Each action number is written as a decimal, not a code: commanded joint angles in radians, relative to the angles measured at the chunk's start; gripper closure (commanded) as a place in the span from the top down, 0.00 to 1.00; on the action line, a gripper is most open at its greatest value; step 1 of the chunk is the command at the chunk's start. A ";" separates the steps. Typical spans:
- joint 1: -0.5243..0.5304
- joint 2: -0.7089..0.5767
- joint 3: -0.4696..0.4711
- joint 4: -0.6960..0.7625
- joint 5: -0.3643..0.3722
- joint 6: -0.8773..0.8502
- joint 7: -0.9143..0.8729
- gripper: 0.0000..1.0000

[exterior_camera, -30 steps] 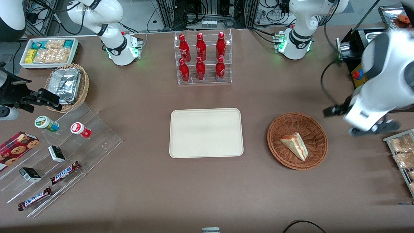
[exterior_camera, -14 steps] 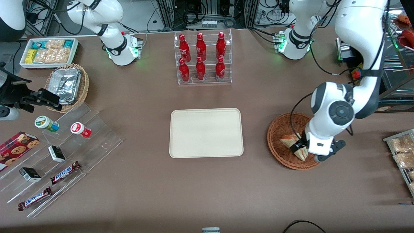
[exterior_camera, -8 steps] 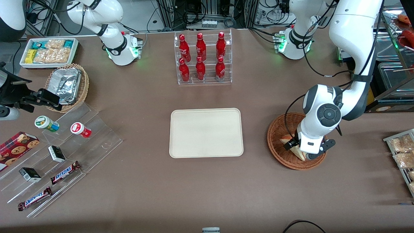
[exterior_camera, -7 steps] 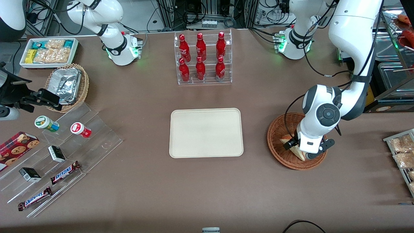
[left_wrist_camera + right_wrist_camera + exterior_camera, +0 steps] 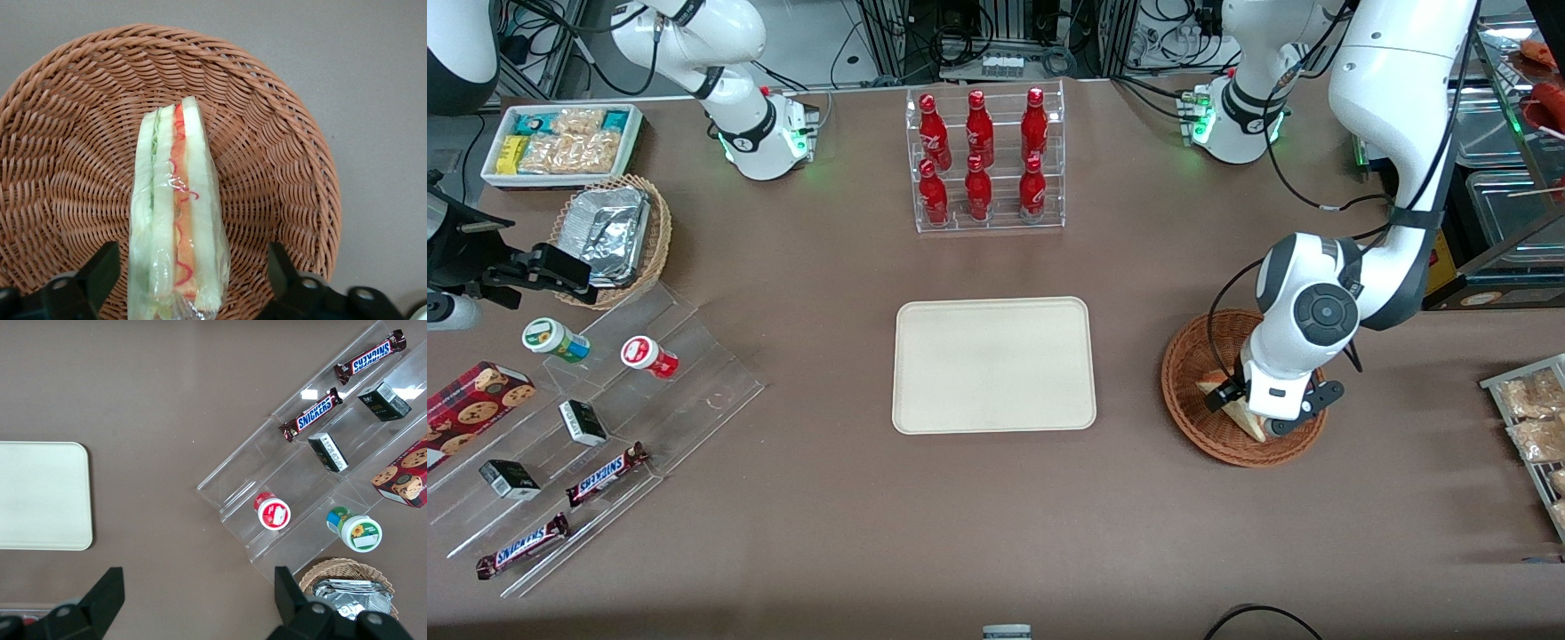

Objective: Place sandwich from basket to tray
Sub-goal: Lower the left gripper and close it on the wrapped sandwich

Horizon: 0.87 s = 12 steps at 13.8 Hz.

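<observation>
The sandwich [image 5: 1232,406], a clear-wrapped wedge of white bread with orange-red and green layers, lies in the round reddish-brown wicker basket [image 5: 1188,398] toward the working arm's end of the table. In the left wrist view the sandwich [image 5: 176,213] lies in the basket [image 5: 280,160] between the two black fingers [image 5: 100,273]. The left gripper [image 5: 1256,411] is above the basket, over the sandwich, open, one finger on each side, with a gap to the wrap on both sides. The cream-white tray [image 5: 994,364] sits empty at the table's middle; it also shows in the right wrist view [image 5: 41,495].
A clear rack of red bottles [image 5: 984,160] stands farther from the camera than the tray. A rack of snack packets [image 5: 1532,425] lies beside the basket at the table's edge. A clear stepped stand [image 5: 605,418] with cups, boxes and chocolate bars is toward the parked arm's end.
The left arm came in from the table's edge and lowered its gripper to above the basket, over the sandwich. Over the last half second it has barely moved. The sandwich has not moved.
</observation>
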 commanded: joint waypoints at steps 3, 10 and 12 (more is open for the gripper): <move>-0.002 0.008 0.001 -0.006 0.018 0.024 -0.054 0.00; -0.002 0.002 0.001 -0.005 0.018 0.018 -0.053 0.00; -0.001 -0.012 0.001 0.006 0.018 -0.005 -0.051 0.00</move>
